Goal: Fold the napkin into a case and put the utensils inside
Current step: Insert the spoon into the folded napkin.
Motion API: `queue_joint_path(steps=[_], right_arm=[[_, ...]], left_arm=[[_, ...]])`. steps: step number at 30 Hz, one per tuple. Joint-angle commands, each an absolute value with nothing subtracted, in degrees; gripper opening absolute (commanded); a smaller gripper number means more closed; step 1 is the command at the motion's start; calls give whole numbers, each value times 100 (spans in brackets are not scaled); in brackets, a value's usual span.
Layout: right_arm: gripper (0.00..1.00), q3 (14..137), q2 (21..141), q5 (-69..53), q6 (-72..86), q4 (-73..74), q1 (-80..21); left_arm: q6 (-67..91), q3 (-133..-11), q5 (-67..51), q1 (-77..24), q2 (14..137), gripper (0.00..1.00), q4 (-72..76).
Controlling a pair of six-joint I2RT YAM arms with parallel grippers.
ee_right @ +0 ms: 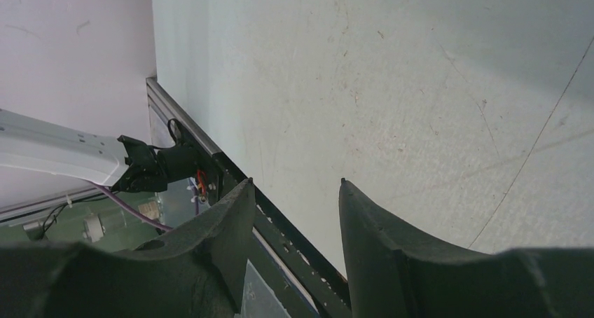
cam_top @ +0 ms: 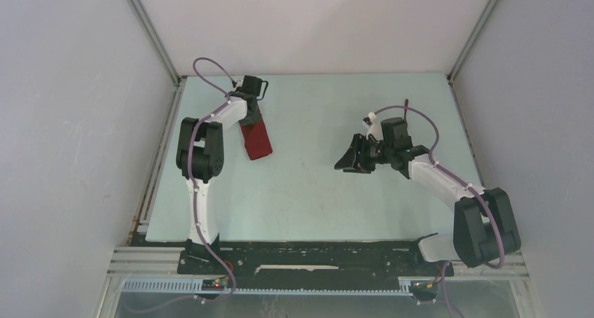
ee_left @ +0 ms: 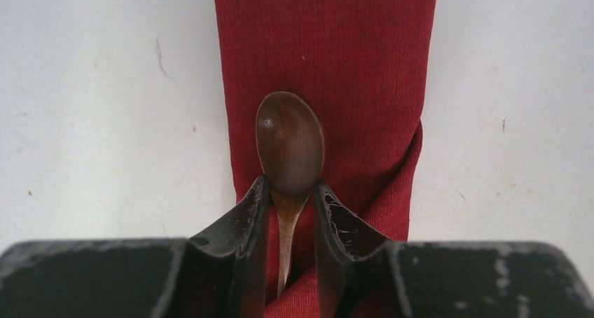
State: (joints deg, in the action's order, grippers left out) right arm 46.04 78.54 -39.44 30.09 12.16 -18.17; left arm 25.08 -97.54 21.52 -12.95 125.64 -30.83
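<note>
Pale green table point(cam_top: 315, 192), scuffed, with white walls on three sides. Dark red folded cloth case point(cam_top: 256, 141) lies at the far left of the table, a narrow oblong set at an angle. Small dark brown wooden spoon point(ee_left: 289, 143) rests over the cloth, bowl up and exposed, thin handle running back between the black fingers point(ee_left: 245, 220). Left end effector point(ee_left: 291, 192) pinches the spoon at the neck, just below the bowl. Right end effector point(cam_top: 349, 160) is well apart at right centre, over bare table, spread and holding nothing.
</note>
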Motion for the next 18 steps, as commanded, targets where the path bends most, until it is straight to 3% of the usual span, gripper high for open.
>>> queue_joint_path(steps=[1,9,14,18], right_arm=[[55,4533,7584,-3911,2995,1102,-1872],[55,4481,7614,-3822,2998,1041,-1969],[56,4582,7551,-3651,2812,1275,-1895],[59,5229,7529,-2670,2328,2229,-1897]], left_arm=[[2695,-9566,2154,-1327,12059,11,-2981],[2715,-9594,2103,-1340,12111,23,-3047],[2692,-9707,2301,-1339,11965,44,-3288],[2618,-9733,2499,-1341,11636,58,-3475]])
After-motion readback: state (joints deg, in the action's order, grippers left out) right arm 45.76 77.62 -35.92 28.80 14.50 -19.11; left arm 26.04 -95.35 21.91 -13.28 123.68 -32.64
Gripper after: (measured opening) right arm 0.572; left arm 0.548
